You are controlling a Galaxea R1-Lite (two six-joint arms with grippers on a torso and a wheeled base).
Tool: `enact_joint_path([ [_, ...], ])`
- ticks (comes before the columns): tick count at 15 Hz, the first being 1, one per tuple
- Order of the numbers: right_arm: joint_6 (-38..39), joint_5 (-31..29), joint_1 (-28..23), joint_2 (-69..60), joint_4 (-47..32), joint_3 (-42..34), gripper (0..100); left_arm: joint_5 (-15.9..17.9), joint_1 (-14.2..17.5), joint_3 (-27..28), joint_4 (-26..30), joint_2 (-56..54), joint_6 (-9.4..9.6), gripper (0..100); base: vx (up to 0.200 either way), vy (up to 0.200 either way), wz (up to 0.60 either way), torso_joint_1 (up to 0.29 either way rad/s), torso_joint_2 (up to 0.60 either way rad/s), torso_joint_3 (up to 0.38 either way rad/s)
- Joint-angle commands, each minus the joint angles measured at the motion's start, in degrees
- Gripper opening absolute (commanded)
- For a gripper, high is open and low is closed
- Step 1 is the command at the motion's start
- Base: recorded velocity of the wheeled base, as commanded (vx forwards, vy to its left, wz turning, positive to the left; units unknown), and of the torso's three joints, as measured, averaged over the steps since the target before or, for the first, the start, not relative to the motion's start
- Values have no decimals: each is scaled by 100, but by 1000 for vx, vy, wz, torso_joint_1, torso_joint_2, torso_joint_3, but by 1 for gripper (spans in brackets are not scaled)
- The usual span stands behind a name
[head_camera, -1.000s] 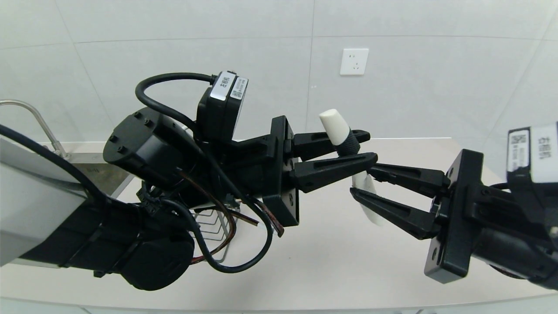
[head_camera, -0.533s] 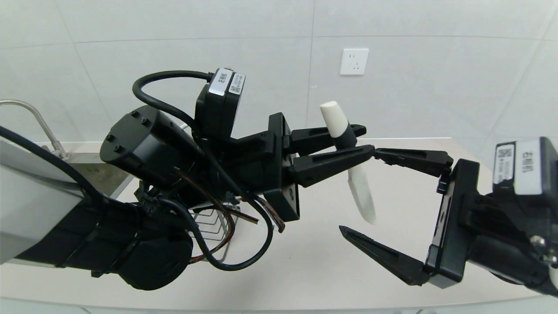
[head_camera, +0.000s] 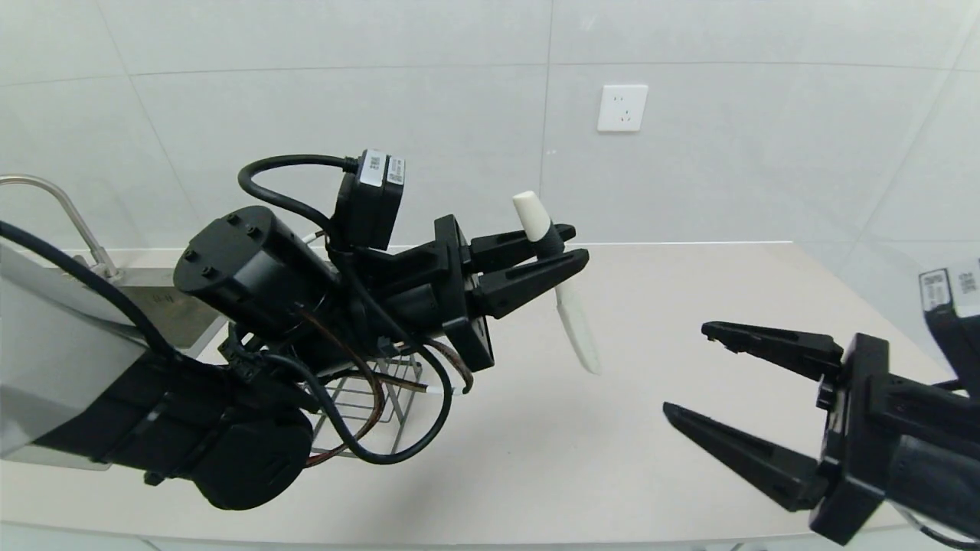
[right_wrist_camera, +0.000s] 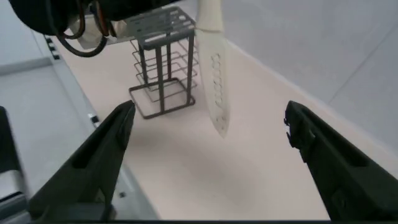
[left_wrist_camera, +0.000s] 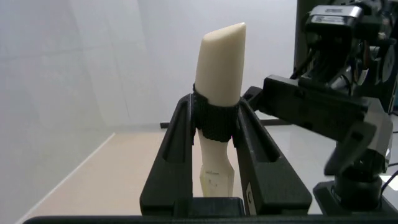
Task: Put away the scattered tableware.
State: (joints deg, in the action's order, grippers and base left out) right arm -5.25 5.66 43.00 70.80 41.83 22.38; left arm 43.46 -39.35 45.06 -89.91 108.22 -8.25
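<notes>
"White all over, was it, the knife (head_camera: 578, 337)?"

"White handle and white blade, with a black band around the handle. It hung in the middle of the head view, handle up and blade down, tilted a little, well above the pale surface (head_camera: 651, 291)."

"What had hold of it?"

"The left pincer (head_camera: 576, 243), reaching in from the left of the frame. Its jaws were closed on the black band, one on either side, and the left wrist view showed the handle standing up between them."

"And the other one?"

"The right pincer (head_camera: 689, 370) sat at the lower right of the frame, its jaws spread wide with nothing between them. It was apart from the knife, and pointed toward it. In the right wrist view the blade hung between the two black fingers, but farther off."

"Anything else on the surface?"

"A wire rack (right_wrist_camera: 161, 74) stood upright at the lower left, behind the left arm. A wall socket (head_camera: 622, 108) was at the upper centre."
</notes>
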Motion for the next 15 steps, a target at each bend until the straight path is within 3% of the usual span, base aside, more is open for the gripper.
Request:
enact_joint_path([
  [1,455,181,-1188,-462,10,-577,0,-4,86,-507,-9,-442,122,0,0,0,0,0,0,0],
  [2,350,366,-1742,-559,142,-937,0,-4,103,-788,-9,-732,131,0,0,0,0,0,0,0],
  [3,306,384,-1847,-647,230,-1104,0,-4,121,-885,-9,-828,131,0,0,0,0,0,0,0],
  [5,-143,559,-2313,-1754,572,-1948,0,-13,472,-1368,-9,-1391,140,0,0,0,0,0,0,0],
  [8,-397,1016,-3227,-3653,203,-2229,0,-13,1017,-1711,-9,-1822,184,0,0,0,0,0,0,0],
  [9,-389,1025,-3412,-4250,-25,-2238,0,-22,1105,-1711,-9,-1874,254,0,0,0,0,0,0,0],
  [12,-336,1034,-3807,-6166,-957,-2229,0,-13,1457,-1720,-1,-1883,825,0,0,0,0,0,0,0],
  [15,-292,1394,-4221,-6843,-975,-2238,0,-4,1465,-1482,184,-2173,896,0,0,0,0,0,0,0],
])
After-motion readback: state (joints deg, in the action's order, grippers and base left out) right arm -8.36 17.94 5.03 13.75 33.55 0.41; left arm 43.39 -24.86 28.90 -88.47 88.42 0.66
